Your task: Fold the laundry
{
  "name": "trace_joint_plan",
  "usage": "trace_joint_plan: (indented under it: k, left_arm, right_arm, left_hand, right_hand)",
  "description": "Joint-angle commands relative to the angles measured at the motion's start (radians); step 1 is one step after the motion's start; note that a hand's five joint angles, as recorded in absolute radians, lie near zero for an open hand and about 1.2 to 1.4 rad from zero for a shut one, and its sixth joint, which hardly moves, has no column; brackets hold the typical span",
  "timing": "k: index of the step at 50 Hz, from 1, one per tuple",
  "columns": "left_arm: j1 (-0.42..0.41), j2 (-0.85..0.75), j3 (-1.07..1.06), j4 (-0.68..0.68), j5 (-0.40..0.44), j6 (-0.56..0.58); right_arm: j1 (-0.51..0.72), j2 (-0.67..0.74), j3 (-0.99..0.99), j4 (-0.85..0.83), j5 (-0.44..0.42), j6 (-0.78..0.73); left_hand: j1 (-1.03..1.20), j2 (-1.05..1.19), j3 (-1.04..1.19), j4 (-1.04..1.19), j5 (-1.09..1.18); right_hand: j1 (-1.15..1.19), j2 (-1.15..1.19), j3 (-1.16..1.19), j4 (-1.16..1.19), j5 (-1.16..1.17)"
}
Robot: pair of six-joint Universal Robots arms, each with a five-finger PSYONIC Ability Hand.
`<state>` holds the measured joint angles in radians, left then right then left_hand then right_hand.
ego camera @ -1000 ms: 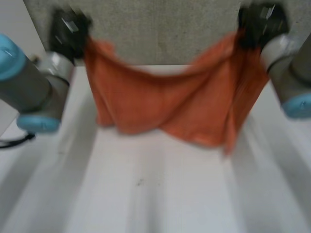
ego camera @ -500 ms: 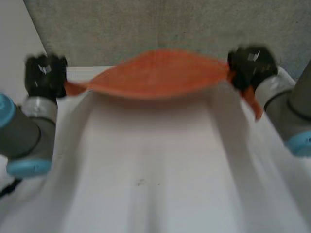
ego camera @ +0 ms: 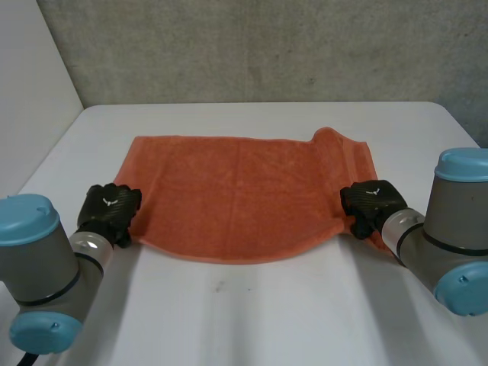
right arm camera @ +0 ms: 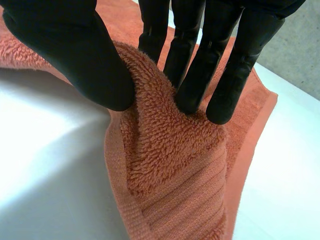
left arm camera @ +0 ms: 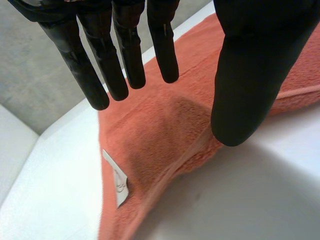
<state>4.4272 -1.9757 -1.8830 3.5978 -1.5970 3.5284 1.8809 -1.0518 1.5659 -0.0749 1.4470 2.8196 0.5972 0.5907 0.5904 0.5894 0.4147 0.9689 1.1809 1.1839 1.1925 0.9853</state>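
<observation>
Table (ego camera: 252, 320): white; carries the whole towel, with bare surface on every side of it.

Towel (ego camera: 236, 191): orange terry cloth, lying spread in a single layer across the middle of the table, its long side running from one hand to the other.

Change: one second ago the towel hung sagging in the air between the two raised hands; half a second ago it was swung out level over the table; now it lies down flat and both arms are low.

Meaning for the task: the spreading step appears not yet complete. No fold has yet been made, and pulling the near corners outward to straighten the towel is probably next.

Towel surface: mostly smooth. The near edge bows toward the robot, and the far right corner (ego camera: 335, 139) stands up in a small hump that may need flattening.

Left arm (ego camera: 42, 274): rests low at the towel's near left corner.

Right arm (ego camera: 450, 236): rests low at the towel's near right corner.

Right hand (ego camera: 370, 204): closed in a pinch, thumb on one side and fingers (right arm camera: 192, 95) on the other, squeezing up a ridge of pile beside the banded border.

Left hand (ego camera: 109, 212): fingers straight and spread above the corner, thumb (left arm camera: 250, 90) apart from them; it grips nothing.

Label (left arm camera: 116, 179): small white tag at the towel's edge, beyond the left fingertips.
</observation>
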Motion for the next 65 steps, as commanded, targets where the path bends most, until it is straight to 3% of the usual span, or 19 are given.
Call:
trace_joint_plan:
  k: [1,8,22,29,31,32,33,42,44,45,46,56,65]
  left_arm:
    - [0.027,0.008,-0.002,-0.054,0.091,0.009]
    - [0.035,0.006,-0.002,-0.086,0.106,0.03]
    - [0.072,-0.061,0.019,-0.07,0.106,0.078]
    - [0.078,-0.112,0.047,0.002,0.106,0.076]
    - [0.081,-0.12,0.051,0.051,0.106,0.078]
    - [0.081,-0.12,0.051,0.052,0.106,0.078]
    - [0.083,-0.12,0.051,0.073,0.106,0.076]
    - [0.119,-0.014,0.031,0.118,0.101,0.064]
    - [0.123,0.0,0.03,0.118,0.1,0.064]
    - [0.123,0.006,0.027,0.116,0.098,0.063]
    - [0.123,0.006,0.027,0.116,0.098,0.063]
    - [0.159,0.024,0.013,0.108,0.097,0.055]
    - [0.173,0.024,0.019,0.108,0.098,0.055]
  right_arm:
    - [-0.002,0.001,0.002,-0.002,-0.02,0.026]
    - [-0.005,0.003,-0.004,-0.002,-0.045,0.081]
    - [-0.005,0.007,-0.012,0.001,-0.048,0.107]
    - [-0.005,0.007,-0.012,0.001,-0.048,0.107]
    - [-0.006,0.007,-0.012,0.001,-0.048,0.107]
    - [-0.006,0.007,-0.015,0.001,-0.047,0.107]
    - [-0.008,0.007,-0.017,0.001,-0.048,0.106]
    - [-0.023,-0.002,-0.053,0.001,-0.028,0.1]
    - [-0.051,-0.016,-0.044,0.014,-0.03,0.109]
    - [-0.051,-0.016,-0.044,0.014,-0.03,0.109]
    - [-0.058,-0.026,-0.032,0.03,-0.028,0.106]
    - [-0.155,-0.215,0.114,0.084,-0.057,0.106]
    - [-0.242,-0.323,0.31,0.073,-0.174,-0.004]
  left_hand:
    - [-0.013,-0.007,-0.007,-0.006,-0.005]
    - [-0.149,-0.142,-0.142,-0.141,-0.141]
    - [-0.102,-0.095,-0.095,-0.094,-0.094]
    - [0.277,0.283,0.284,0.285,0.285]
    - [0.58,0.587,0.587,0.588,0.588]
    - [0.582,0.589,0.589,0.59,0.59]
    - [0.777,0.783,0.784,0.785,0.785]
    - [0.799,0.806,0.806,0.807,0.807]
    - [0.799,0.806,0.806,0.807,0.807]
    - [0.799,0.806,0.806,0.807,0.807]
    - [0.799,0.806,0.806,0.807,0.807]
    - [0.799,0.806,0.806,0.807,0.807]
    - [0.799,0.806,0.806,0.807,0.807]
  right_hand:
    - [0.427,0.215,0.212,0.204,0.236]
    - [0.427,0.215,0.212,0.204,0.236]
    - [0.427,0.215,0.212,0.204,0.236]
    - [0.427,0.215,0.212,0.204,0.236]
    - [0.427,0.215,0.212,0.204,0.236]
    - [0.427,0.215,0.212,0.204,0.236]
    - [0.427,0.215,0.212,0.204,0.236]
    - [0.427,0.215,0.212,0.204,0.236]
    - [-0.328,-0.54,-0.543,-0.551,-0.519]
    - [-0.332,-0.544,-0.547,-0.556,-0.523]
    - [-0.573,-0.785,-0.788,-0.797,-0.764]
    - [-0.667,-0.879,-0.882,-0.89,-0.858]
    - [-0.564,-0.776,-0.779,-0.788,-0.755]
